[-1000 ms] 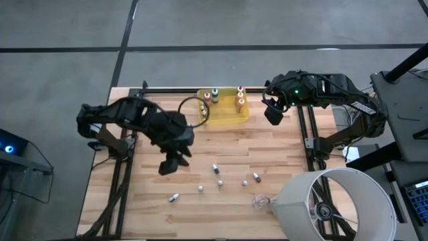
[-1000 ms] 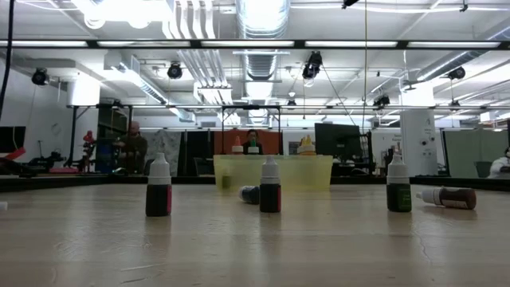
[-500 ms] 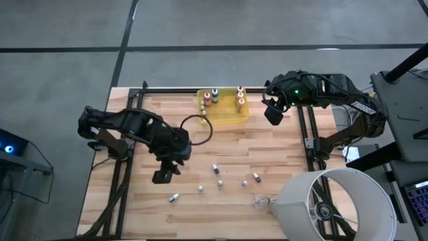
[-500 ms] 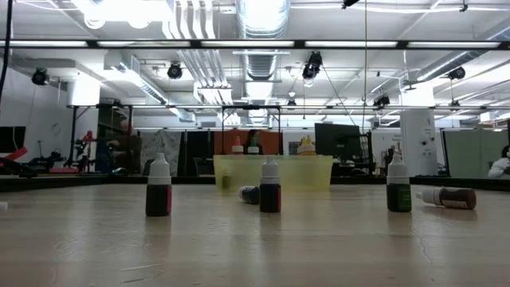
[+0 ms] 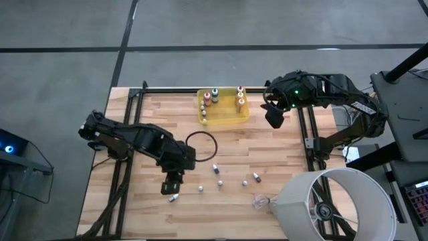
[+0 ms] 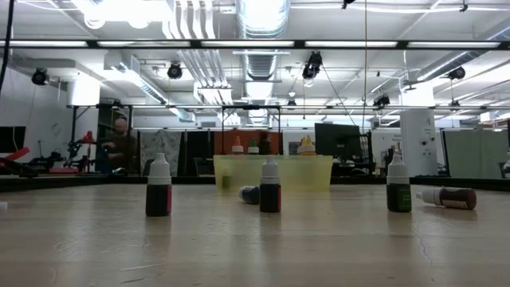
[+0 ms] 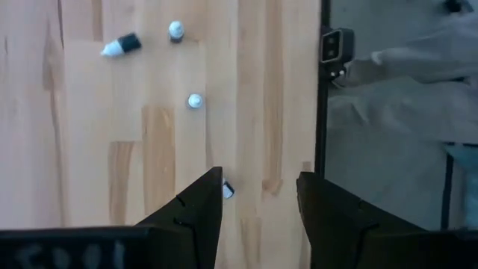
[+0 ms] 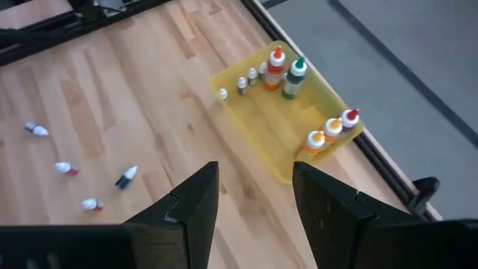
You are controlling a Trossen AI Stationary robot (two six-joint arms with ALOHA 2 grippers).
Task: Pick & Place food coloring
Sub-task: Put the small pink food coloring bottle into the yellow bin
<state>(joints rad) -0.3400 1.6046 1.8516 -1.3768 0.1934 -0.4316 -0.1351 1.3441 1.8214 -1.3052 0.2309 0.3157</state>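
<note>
Pale wooden tabletop (image 5: 144, 117): left gripper (image 5: 171, 187), fingers parted and empty, hovers over a lying white-capped food-coloring bottle (image 5: 174, 198) well apart from the translucent yellow tray (image 5: 227, 118), ready to descend and close; right gripper (image 5: 273, 118) waits open beside that tray

Surface: light wooden slat table (image 8: 134, 82), dark frame rail along its edge.
Gripper: right gripper (image 8: 254, 198), two dark fingers (image 8: 196, 202) seen w/ a clear gap between, nothing held.
Tray: translucent yellow rectangular plastic tray (image 8: 265, 146), set near table edge.
Tall bottles: orange-capped bottle (image 8: 275, 66) & green-capped bottle (image 8: 295, 77), upright, side by side at one end of tray.
Small bottles: four white-capped (image 8: 243, 82) in a row beside them.
Other end: orange-cap (image 8: 316, 140), pale-cap, red-cap (image 8: 349, 118) bottles, upright, close together.
Loose: several small bottles (image 8: 125, 177) standing or lying on wood, well apart from tray.
</note>
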